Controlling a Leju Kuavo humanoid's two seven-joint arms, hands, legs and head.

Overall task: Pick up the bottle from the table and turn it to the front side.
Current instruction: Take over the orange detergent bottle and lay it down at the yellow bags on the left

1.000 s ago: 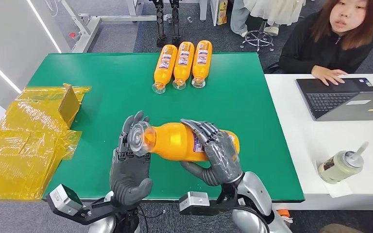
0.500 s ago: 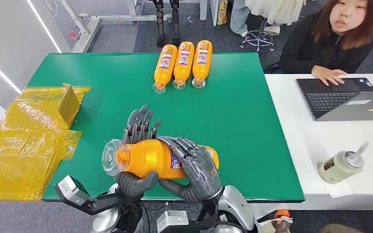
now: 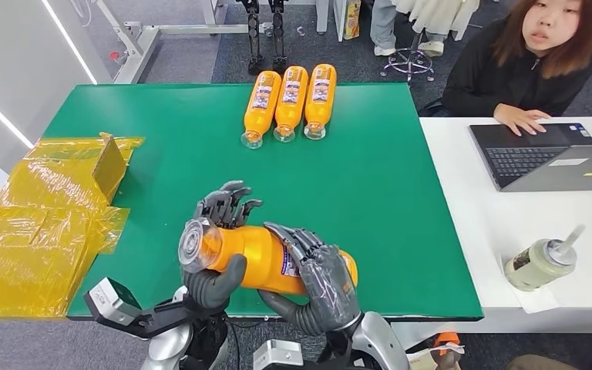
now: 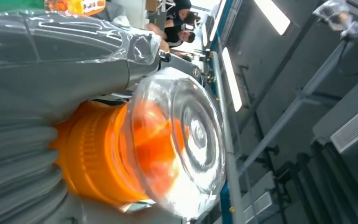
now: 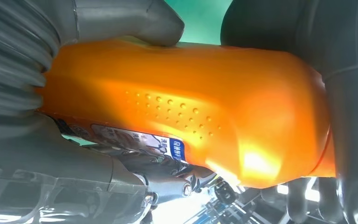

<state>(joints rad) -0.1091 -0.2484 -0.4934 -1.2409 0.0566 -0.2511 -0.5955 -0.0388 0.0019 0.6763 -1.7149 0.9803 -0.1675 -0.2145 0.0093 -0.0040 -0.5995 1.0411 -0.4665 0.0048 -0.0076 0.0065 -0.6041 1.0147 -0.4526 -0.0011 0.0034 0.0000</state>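
Both hands hold the orange bottle [image 3: 258, 256] on its side, lifted over the near edge of the green table [image 3: 401, 223]. The right hand [image 3: 320, 281] wraps the labelled half, fingers over the top and thumb under. The left hand [image 3: 214, 258] takes the neck end, its thumb curled beneath and its fingers [image 3: 230, 206] bent behind the shoulder. The clear cap end [image 3: 194, 244] points toward the robot's left, with the label [image 3: 289, 262] showing partly between the right fingers.

Half a second ago the bottle lay a little further left, with the left fingers stretched straight up behind it; now they curl over and the bottle sits slightly to the right, cap tipped up. A second ago it was farther out over the table.

In the left wrist view the cap [image 4: 186, 140] fills the space past the grey thumb.

Three more bottles [image 3: 289, 102] lie side by side at the far edge. Yellow wrapping [image 3: 38, 223] lies to the left. A person [image 3: 532, 62] sits at a laptop [image 3: 539, 154] on the white desk.
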